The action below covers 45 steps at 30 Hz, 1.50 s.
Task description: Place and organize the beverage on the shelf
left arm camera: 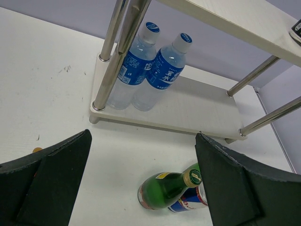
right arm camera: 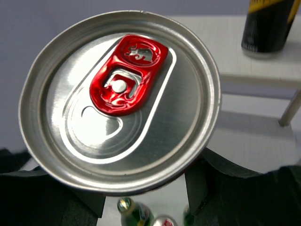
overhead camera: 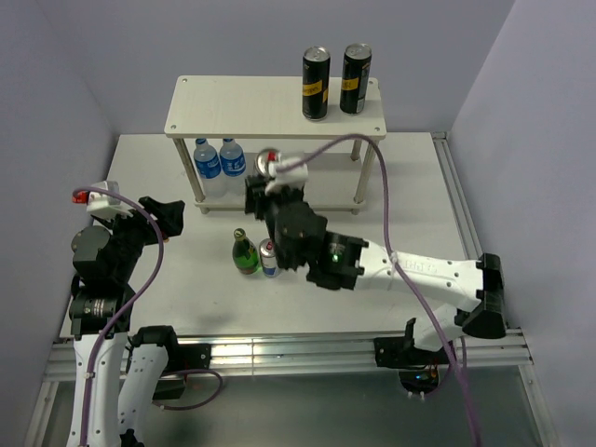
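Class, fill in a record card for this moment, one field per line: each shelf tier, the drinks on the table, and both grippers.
Top tier: two black cans, upright, at the right end of the shelf
Lower tier: two water bottles, upright, at the left end
Table: green bottle and silver-and-blue can, upright, side by side in front of the shelf
Right gripper: shut on a red-tabbed silver can, in front of the shelf
Left gripper: open, empty
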Tool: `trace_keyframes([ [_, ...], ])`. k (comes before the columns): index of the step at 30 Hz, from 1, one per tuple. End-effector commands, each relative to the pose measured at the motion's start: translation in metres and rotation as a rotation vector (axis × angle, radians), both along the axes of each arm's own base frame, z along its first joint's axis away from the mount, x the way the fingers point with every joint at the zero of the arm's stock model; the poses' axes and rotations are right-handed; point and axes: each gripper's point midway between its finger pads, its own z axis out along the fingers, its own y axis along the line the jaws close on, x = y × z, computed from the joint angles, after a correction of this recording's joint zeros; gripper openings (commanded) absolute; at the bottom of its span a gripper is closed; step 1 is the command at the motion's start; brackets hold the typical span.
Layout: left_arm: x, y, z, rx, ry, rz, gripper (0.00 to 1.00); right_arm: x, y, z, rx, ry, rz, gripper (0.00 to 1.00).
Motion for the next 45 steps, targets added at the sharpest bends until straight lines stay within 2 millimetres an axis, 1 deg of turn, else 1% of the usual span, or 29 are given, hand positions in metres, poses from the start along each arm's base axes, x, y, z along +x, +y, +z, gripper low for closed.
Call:
trace_keyframes([
  [1,-0.001,0.001,0.009,0.013,-0.045,-0.001,0.99,0.028,0.007,0.071,-0.009,-0.127,0.043,0.00],
  [2,-0.002,0.001,0.011,0.013,-0.048,-0.001,0.99,0.039,0.018,0.067,-0.034,-0.125,0.041,0.00],
  [3,-0.002,0.001,0.010,0.014,-0.047,-0.001,0.99,0.052,0.014,0.090,-0.003,-0.153,0.030,0.00],
  [4,-0.002,0.001,0.010,0.016,-0.047,-0.002,0.99,0.063,0.023,0.081,-0.034,-0.141,0.025,0.00],
  [5,-0.002,0.000,0.010,0.014,-0.047,-0.004,0.99,0.072,0.023,0.085,-0.031,-0.143,0.019,0.00],
  [6,-0.002,0.001,0.010,0.016,-0.046,-0.004,0.99,0.078,0.021,0.102,0.004,-0.160,0.014,0.00],
  [7,-0.002,0.000,0.010,0.014,-0.047,-0.005,0.99,0.096,0.025,0.090,-0.031,-0.142,0.002,0.00],
  [8,-0.002,-0.001,0.009,0.015,-0.046,-0.012,0.99,0.102,0.023,0.104,-0.005,-0.156,-0.003,0.00],
  [9,-0.002,-0.001,0.010,0.014,-0.047,-0.013,0.99,0.109,0.024,0.104,0.000,-0.152,-0.005,0.00],
  [10,-0.002,-0.002,0.009,0.015,-0.046,-0.016,0.99,0.120,0.029,0.093,-0.027,-0.134,-0.012,0.00],
  [11,-0.002,-0.002,0.010,0.016,-0.050,-0.019,0.99,0.128,0.024,0.102,-0.010,-0.146,-0.022,0.00],
  [12,-0.003,-0.002,0.011,0.016,-0.052,-0.021,0.99,0.134,0.025,0.101,-0.010,-0.145,-0.025,0.00],
  [13,-0.003,-0.002,0.011,0.015,-0.052,-0.021,0.99,0.144,0.027,0.093,-0.027,-0.136,-0.036,0.00],
  [14,-0.004,-0.003,0.012,0.016,-0.055,-0.022,0.99,0.148,0.025,0.099,-0.018,-0.147,-0.042,0.00],
  [15,-0.004,-0.003,0.012,0.016,-0.055,-0.022,0.99,0.152,0.027,0.097,-0.022,-0.147,-0.044,0.00],
  [16,-0.004,-0.002,0.011,0.015,-0.055,-0.021,0.99,0.158,0.030,0.091,-0.032,-0.142,-0.048,0.00],
  [17,-0.004,-0.002,0.013,0.017,-0.060,-0.021,0.99,0.161,0.027,0.098,-0.020,-0.153,-0.056,0.00],
  [19,-0.005,-0.004,0.012,0.016,-0.058,-0.028,0.99,0.170,0.031,0.092,-0.026,-0.144,-0.056,0.00],
  [21,-0.005,-0.004,0.011,0.017,-0.057,-0.030,0.99,0.175,0.031,0.096,-0.014,-0.152,-0.053,0.00],
  [22,-0.005,-0.004,0.013,0.016,-0.060,-0.030,0.99,0.179,0.033,0.091,-0.017,-0.148,-0.054,0.00],
  [23,-0.005,-0.004,0.013,0.016,-0.060,-0.030,0.99,0.180,0.033,0.096,-0.001,-0.155,-0.052,0.00],
  [25,-0.005,-0.004,0.013,0.018,-0.062,-0.032,0.99,0.186,0.037,0.091,-0.003,-0.149,-0.045,0.00],
  [26,-0.005,-0.004,0.012,0.018,-0.059,-0.030,0.99,0.186,0.037,0.096,0.013,-0.155,-0.040,0.00],
  [28,-0.005,-0.004,0.012,0.018,-0.059,-0.029,0.99,0.193,0.043,0.087,0.014,-0.136,-0.027,0.00],
  [30,-0.004,-0.004,0.012,0.016,-0.055,-0.029,0.99,0.195,0.048,0.086,0.027,-0.135,-0.014,0.00],
  [33,-0.005,-0.003,0.011,0.016,-0.055,-0.027,0.99,0.199,0.056,0.074,0.035,-0.115,0.003,0.00],
  [37,-0.005,-0.003,0.011,0.016,-0.055,-0.024,0.99,0.205,0.063,0.058,0.020,-0.089,0.012,0.00],
  [42,-0.005,-0.003,0.012,0.018,-0.057,-0.024,0.99,0.208,0.068,0.045,0.039,-0.054,0.025,0.00],
  [45,-0.004,-0.002,0.011,0.018,-0.054,-0.021,0.99,0.209,0.070,0.042,0.036,-0.051,0.028,0.06],
])
